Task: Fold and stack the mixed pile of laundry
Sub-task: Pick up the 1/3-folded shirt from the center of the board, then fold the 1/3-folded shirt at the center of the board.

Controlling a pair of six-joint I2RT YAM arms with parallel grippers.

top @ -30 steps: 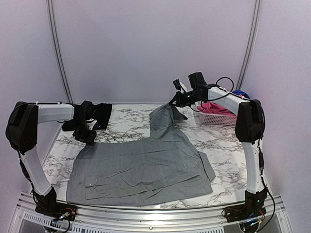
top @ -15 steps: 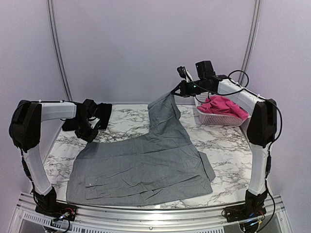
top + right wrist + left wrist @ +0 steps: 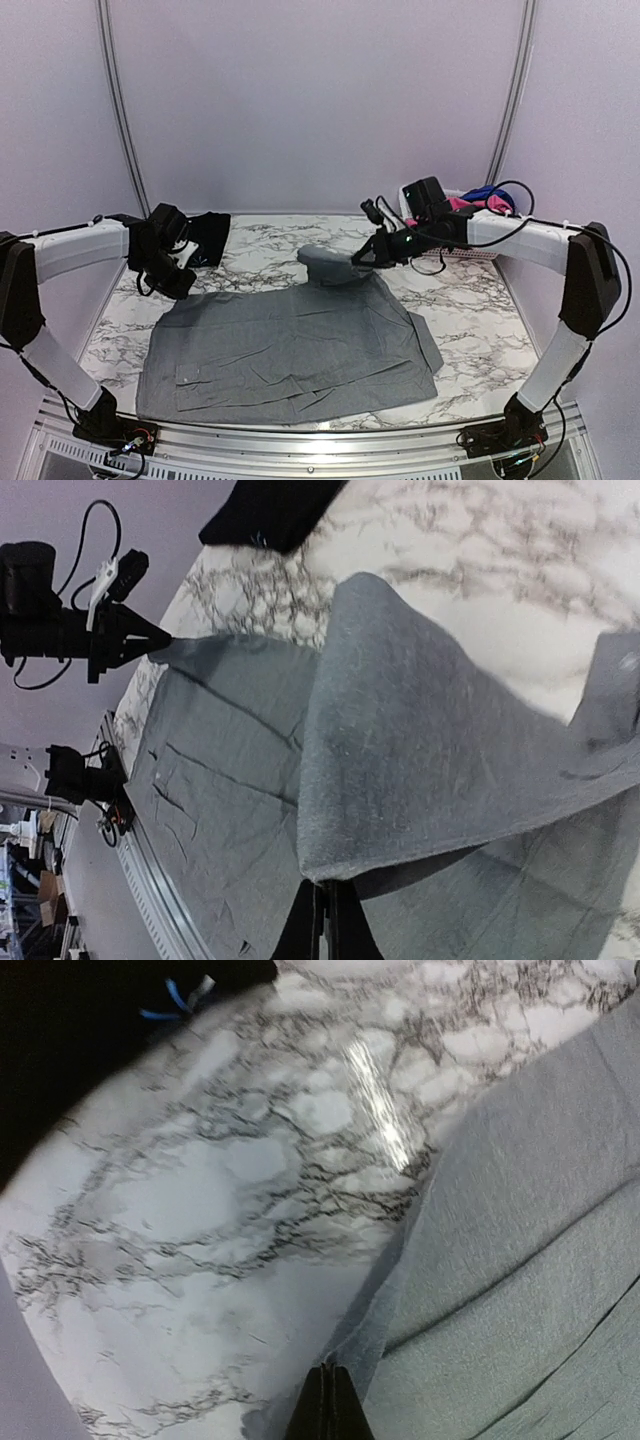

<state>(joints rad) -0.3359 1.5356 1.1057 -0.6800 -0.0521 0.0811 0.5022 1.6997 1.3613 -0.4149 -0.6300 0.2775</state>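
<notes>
The grey shirt is lying spread across the middle of the tabletop point(image 3: 470, 310), reaching its near edge. L end effector point(image 3: 183, 287) is clamping tight on the shirt's far-left corner, low by the tabletop's left edge. R end effector point(image 3: 358, 260) is pinching the same cloth, fingers closed, holding one sleeve doubled over toward the centre. A black cloth point(image 3: 210, 238) is sitting at the far-left corner; a pink piece point(image 3: 462, 204) and a dark blue piece point(image 3: 487, 192) are showing at the far-right corner, behind the R arm
</notes>
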